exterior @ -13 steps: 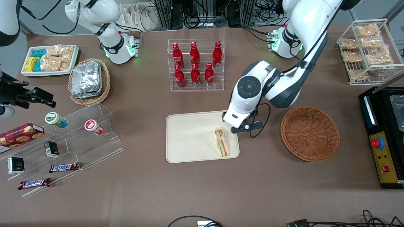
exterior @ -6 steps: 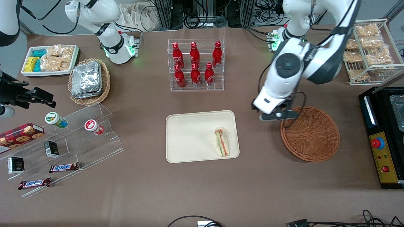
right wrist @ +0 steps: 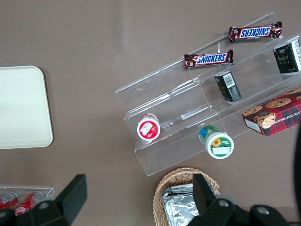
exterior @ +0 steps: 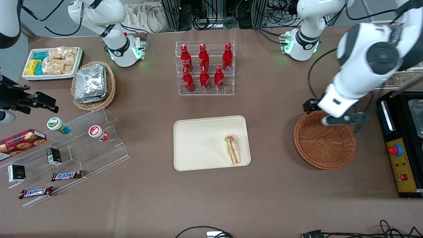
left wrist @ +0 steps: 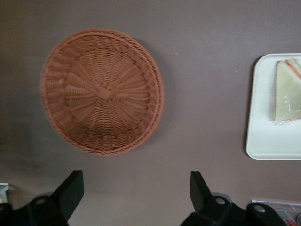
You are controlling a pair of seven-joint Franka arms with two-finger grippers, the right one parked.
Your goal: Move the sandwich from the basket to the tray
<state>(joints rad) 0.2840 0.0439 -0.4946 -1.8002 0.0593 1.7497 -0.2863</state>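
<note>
Hovering over the basket's (exterior: 324,140) rim, our gripper (left wrist: 136,190) stands wide apart with nothing in it; the sandwich (exterior: 232,149) lies on the tray (exterior: 198,142), well apart.

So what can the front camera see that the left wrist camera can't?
Of the two, only the front view clearly shows the cola bottles, the Snickers bars, the foil packs and the working arm itself. Only the left wrist view shows the gripper close up, open and holding nothing, up above the table. Both show the empty basket and the sandwich lying on the tray.
</note>
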